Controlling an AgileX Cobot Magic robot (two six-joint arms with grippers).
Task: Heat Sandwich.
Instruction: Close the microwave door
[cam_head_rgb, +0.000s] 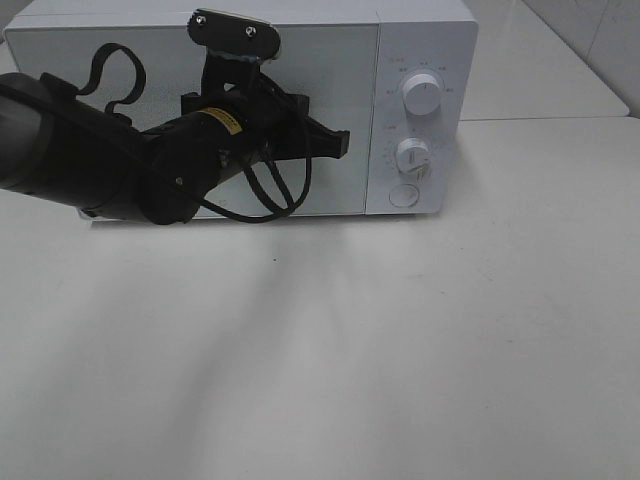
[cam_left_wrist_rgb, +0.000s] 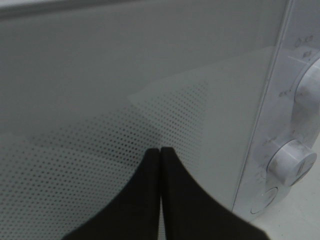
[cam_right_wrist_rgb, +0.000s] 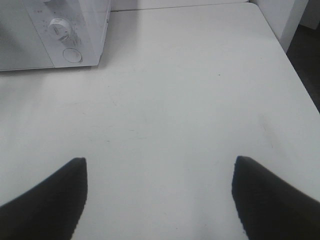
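The left hand (cam_left_wrist_rgb: 160, 150), shut tight on nothing, is pointed at the closed microwave door (cam_left_wrist_rgb: 100, 90); a hard push could slide the microwave (cam_head_rgb: 425, 40) across the worktop (cam_head_rgb: 400, 350). The right hand (cam_right_wrist_rgb: 160, 161) is held wide open above the worktop. The sandwich is seen nowhere; possibly it is hidden behind the frosted door.

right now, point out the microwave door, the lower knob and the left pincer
microwave door (cam_head_rgb: 335, 75), high view, bare glass near its right edge
lower knob (cam_head_rgb: 412, 155), high view, centre of its face
left pincer (cam_left_wrist_rgb: 160, 150), left wrist view, where the shut tips meet
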